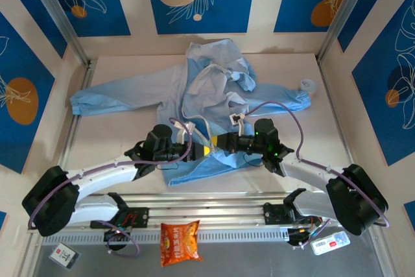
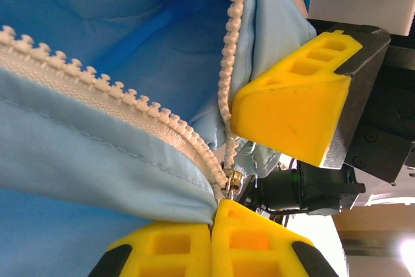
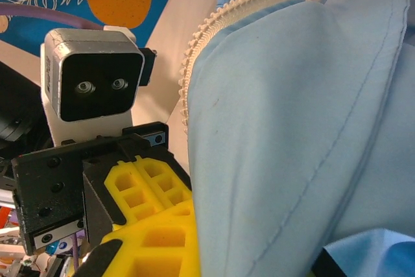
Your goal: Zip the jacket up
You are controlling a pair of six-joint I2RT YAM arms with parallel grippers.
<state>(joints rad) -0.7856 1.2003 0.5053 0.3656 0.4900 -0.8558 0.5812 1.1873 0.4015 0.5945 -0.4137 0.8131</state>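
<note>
Nearest: left end effector (image 1: 192, 150) pinching closed on the zipper's (image 2: 97, 89) bottom end. Just beside it: right end effector (image 1: 216, 143) clamping the opposite front edge. Beyond: jacket (image 1: 214, 85) lying rumpled mid-desk (image 1: 130, 128), unzipped. Risk: thin fabric slipping, or teeth misaligning and jamming.

Item count: 1 light-blue jacket (image 1: 214, 89) spread on the table (image 1: 117, 131); 2 grippers, left gripper (image 1: 198, 150) and right gripper (image 1: 218, 143), at its near hem; 1 orange snack packet (image 1: 179, 242) just off the near edge; 1 whitish round object (image 1: 307, 85) near the far right corner.
</note>
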